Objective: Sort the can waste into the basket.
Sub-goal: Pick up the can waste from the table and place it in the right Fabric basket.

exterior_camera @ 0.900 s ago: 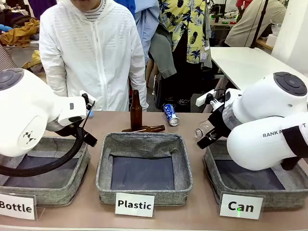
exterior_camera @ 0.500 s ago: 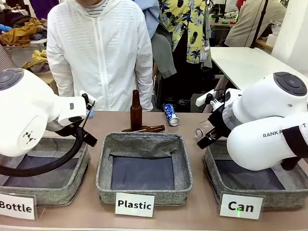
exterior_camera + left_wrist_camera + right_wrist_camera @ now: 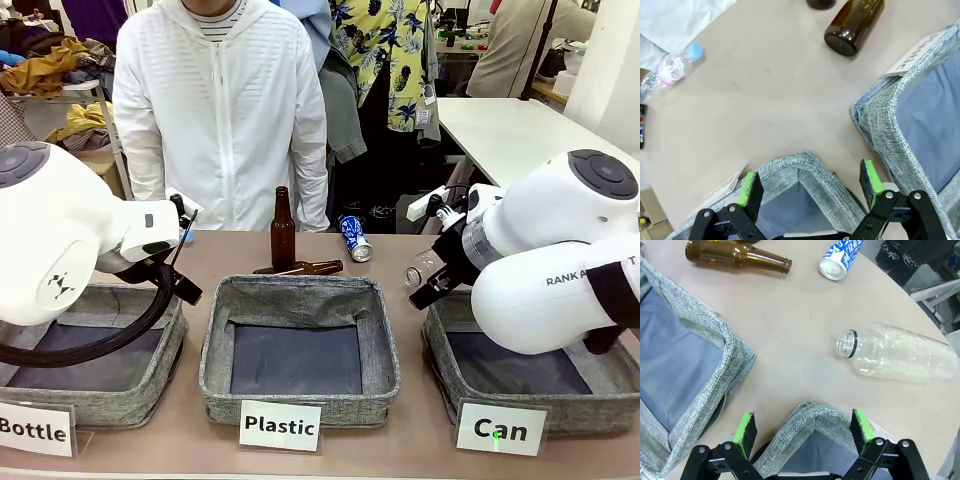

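A blue can (image 3: 352, 238) with white lettering lies on its side at the table's far edge, right of the brown bottles; the blue can (image 3: 840, 257) has its open end facing me in the right wrist view. A dark can (image 3: 642, 126) with coloured print peeks in at the picture's left edge of the left wrist view. The "Can" basket (image 3: 452, 352) stands at the right with its card (image 3: 500, 428). My right gripper (image 3: 803, 430) hangs open over that basket's far left corner, holding nothing. Above the "Bottle" basket's corner (image 3: 795, 165), my left gripper (image 3: 809, 182) is open too.
The "Plastic" basket (image 3: 300, 300) stands in the middle and the "Bottle" basket (image 3: 150, 370) at the left. One brown bottle (image 3: 283, 230) stands upright, another (image 3: 305, 267) lies beside it. A clear bottle (image 3: 895, 355) lies near the "Can" basket, and a blue-capped one (image 3: 670, 70) near the left arm. A person stands behind the table.
The person in the white jacket has shifted to the right behind the table. Both arms and everything on the table stay as they were.
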